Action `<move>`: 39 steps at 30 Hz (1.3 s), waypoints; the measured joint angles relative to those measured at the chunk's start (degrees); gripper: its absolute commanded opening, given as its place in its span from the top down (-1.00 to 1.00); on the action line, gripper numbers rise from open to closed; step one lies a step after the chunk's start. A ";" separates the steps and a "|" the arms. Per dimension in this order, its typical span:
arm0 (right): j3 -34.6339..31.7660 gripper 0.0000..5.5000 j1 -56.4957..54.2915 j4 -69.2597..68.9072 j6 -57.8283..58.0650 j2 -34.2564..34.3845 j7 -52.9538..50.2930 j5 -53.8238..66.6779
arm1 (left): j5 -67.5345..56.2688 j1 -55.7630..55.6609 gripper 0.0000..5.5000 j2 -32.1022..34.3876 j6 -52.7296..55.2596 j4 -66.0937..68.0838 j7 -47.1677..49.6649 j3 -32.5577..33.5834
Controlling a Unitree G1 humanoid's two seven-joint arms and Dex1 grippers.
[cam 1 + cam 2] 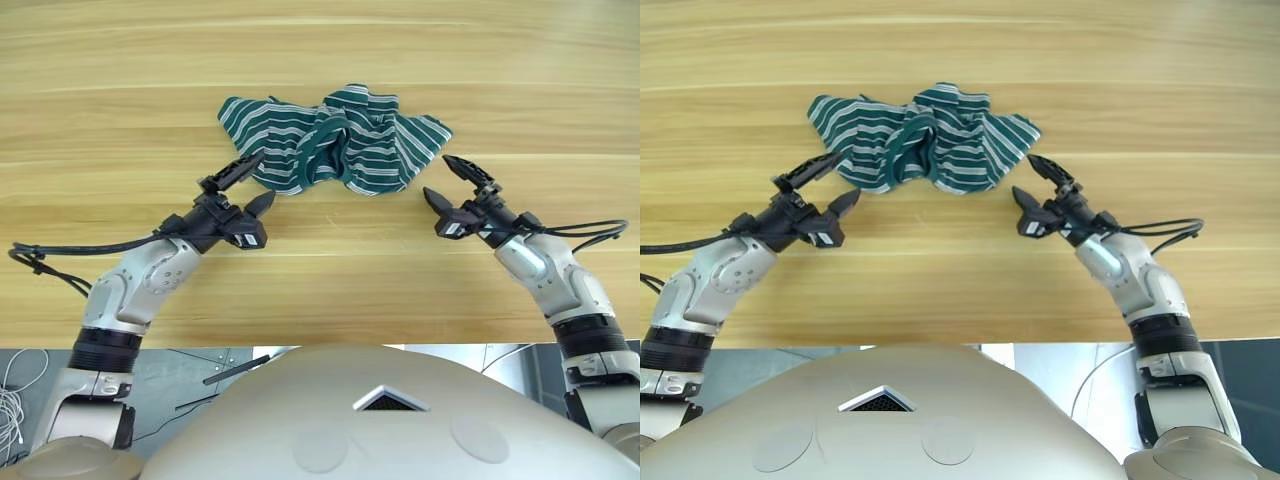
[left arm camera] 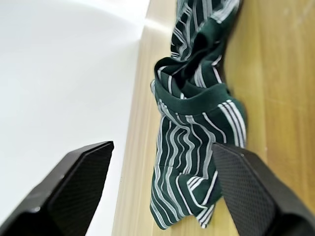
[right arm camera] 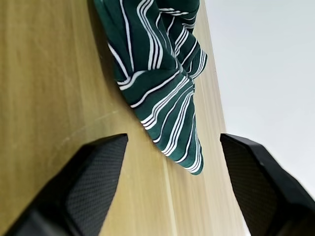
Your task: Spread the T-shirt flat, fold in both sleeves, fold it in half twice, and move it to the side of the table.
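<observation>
You see the dark green T-shirt with white stripes (image 1: 335, 140) lying crumpled on the light wooden table (image 1: 300, 300); its sleeves stick out at the left and right ends. The left gripper (image 1: 258, 178) and the right gripper (image 1: 437, 175) stand just beside its near edge, one at each end, both with fingers apart.

Pale wood table (image 1: 320, 300) in a plain, evenly lit room

The table's top is light wood with long grain lines running side to side, and it carries a soft sheen toward its far side. Beyond the table's far edge stands a bare white wall (image 2: 64, 73). Below the table's near edge lies a grey floor (image 1: 190, 365), with thin white cables (image 1: 12, 395) looped on it off the table's left end.
</observation>
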 measured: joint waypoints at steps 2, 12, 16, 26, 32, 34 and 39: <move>0.27 -0.26 -0.05 0.27 0.08 -0.06 -0.24 -0.15 | -1.31 0.61 -0.35 0.09 -0.34 -1.12 -0.73 0.07; 0.96 -0.26 -0.20 -0.21 1.10 -1.59 -0.64 -0.17 | 8.26 -2.23 -0.35 4.01 5.54 3.75 -3.05 -2.79; 0.76 -0.26 -0.05 -1.28 1.54 -1.84 -0.77 -0.13 | 8.61 -3.95 -0.35 5.01 5.61 4.83 -3.56 -3.83; -0.68 -0.26 2.49 -5.33 2.06 -2.33 -0.79 0.23 | 10.56 -12.26 -0.35 4.97 5.66 11.98 -1.09 -8.87; -0.71 -0.26 2.53 -5.25 2.11 -2.21 -1.27 0.23 | 10.38 -16.41 -0.35 3.91 5.43 17.29 1.86 -11.41; -0.69 -0.26 2.53 -5.09 2.12 -2.16 -1.32 0.22 | 10.36 -17.47 -0.35 3.67 5.01 18.84 2.74 -12.05; 0.06 -0.26 2.45 -3.90 1.96 -2.14 -1.23 0.21 | 9.64 -17.71 -0.19 3.52 4.61 19.82 3.50 -13.19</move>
